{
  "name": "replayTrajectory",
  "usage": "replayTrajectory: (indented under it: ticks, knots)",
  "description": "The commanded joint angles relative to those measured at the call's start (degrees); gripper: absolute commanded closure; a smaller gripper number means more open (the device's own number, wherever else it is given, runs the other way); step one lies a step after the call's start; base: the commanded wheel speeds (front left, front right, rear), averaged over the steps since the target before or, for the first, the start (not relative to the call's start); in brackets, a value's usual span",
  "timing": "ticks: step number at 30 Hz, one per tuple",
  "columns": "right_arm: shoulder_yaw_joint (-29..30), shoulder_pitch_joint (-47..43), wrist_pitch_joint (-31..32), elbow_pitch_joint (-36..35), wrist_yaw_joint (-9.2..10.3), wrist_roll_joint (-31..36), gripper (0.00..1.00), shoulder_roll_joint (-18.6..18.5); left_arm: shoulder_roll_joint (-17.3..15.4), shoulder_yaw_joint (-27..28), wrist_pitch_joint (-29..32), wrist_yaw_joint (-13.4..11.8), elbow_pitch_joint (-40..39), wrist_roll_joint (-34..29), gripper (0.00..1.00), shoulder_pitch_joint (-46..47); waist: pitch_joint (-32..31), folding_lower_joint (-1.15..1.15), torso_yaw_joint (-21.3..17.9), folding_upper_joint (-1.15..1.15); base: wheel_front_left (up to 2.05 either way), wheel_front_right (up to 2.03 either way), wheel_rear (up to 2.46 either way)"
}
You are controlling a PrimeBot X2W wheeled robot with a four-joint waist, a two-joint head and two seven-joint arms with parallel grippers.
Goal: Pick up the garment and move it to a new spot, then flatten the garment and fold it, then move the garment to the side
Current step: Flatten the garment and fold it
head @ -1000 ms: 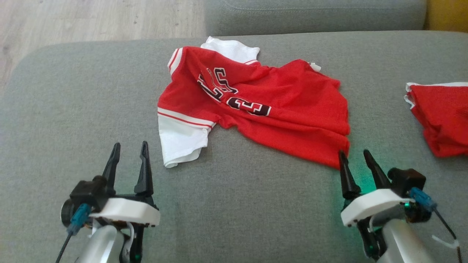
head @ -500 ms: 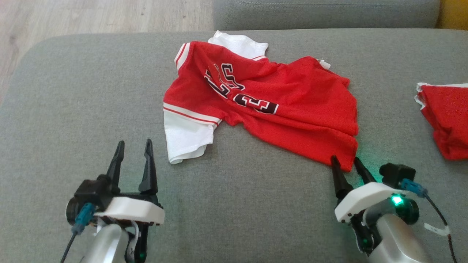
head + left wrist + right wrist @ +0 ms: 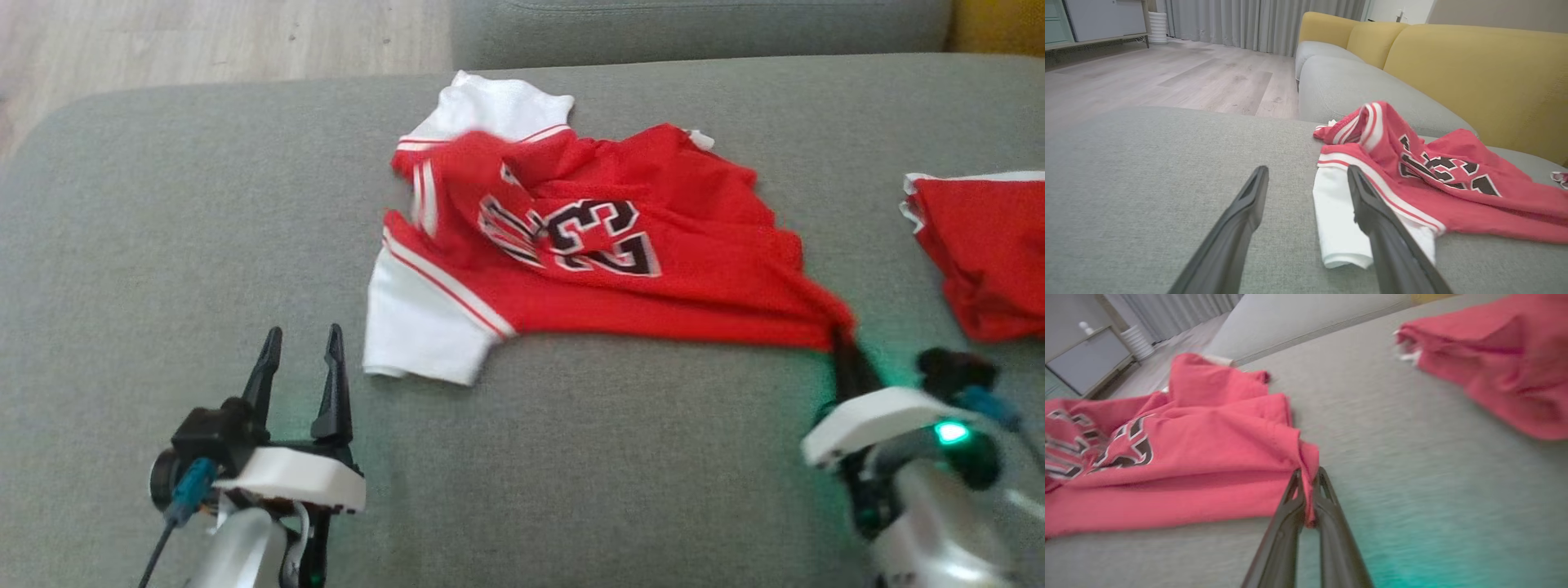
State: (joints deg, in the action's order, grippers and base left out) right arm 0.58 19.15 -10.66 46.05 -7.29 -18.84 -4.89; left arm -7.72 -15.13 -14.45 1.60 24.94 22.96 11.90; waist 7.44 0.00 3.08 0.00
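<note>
While right gripper (image 3: 1308, 473) pinches its corner, jersey (image 3: 620, 269) spreads leftward — seemingly taut.

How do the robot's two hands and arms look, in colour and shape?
The left hand and the right hand each have two long, black, tapering fingers on a white shell, then a silver forearm. A blue connector with a dark cable sits on each, and a green light glows on the right one.

Red jersey (image 3: 653, 269), white sleeves, black numerals; grey cushion (image 3: 163, 245).
</note>
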Motion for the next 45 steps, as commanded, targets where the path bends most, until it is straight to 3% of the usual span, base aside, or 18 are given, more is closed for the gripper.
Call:
replayTrajectory:
  ticks: [1,7,23,39,40,41,42,45]
  knots:
    - [0.8,1.9,-0.7,-1.2,-0.2,1.2,1.0,-1.2,-0.3,1.3,-0.5,0.4,-1.0,-0.6,0.0,2.9,0.1,0.0,-0.6,0.0,0.0,0.0,0.0]
    - [6.0,2.2,0.0,-1.2,-0.2,4.6,1.0,-1.9,0.3,-0.5,-0.4,1.6,1.0,-1.1,0.0,3.7,0.4,0.0,-1.3,0.0,0.0,0.0,0.0]
    - [13.1,3.2,-0.4,-2.8,-0.2,14.2,1.0,1.3,1.3,-5.4,2.7,3.7,10.5,-1.4,0.0,9.0,1.6,0.0,-3.7,0.0,0.0,0.0,0.0]
    - [10.8,4.9,-0.6,-2.9,-0.2,13.9,1.0,2.0,2.0,-8.6,9.5,3.9,20.2,-0.8,0.0,13.5,3.1,0.0,-5.0,0.0,0.0,0.0,0.0]
    - [10.6,4.9,-0.6,-2.9,-0.2,13.8,1.0,2.0,2.1,-8.8,10.1,4.0,20.7,-0.7,0.09,13.6,3.1,0.0,-5.0,0.0,0.0,0.0,0.0]
    - [10.4,4.9,-0.6,-2.9,-0.2,13.7,1.0,2.0,2.1,-9.1,10.7,4.1,21.1,-0.6,0.51,13.7,3.1,0.0,-5.0,0.0,0.0,0.0,0.0]
    - [10.3,4.8,-0.7,-2.8,-0.2,13.6,1.0,2.0,2.1,-9.5,11.1,4.3,21.3,-0.5,1.0,13.7,3.0,0.0,-5.0,0.0,0.0,0.0,0.0]
    - [9.7,4.7,-0.8,-2.8,-0.2,13.2,1.0,2.0,2.2,-10.6,11.6,5.0,21.2,0.1,1.0,13.5,2.6,0.0,-4.9,0.0,0.0,0.0,0.0]
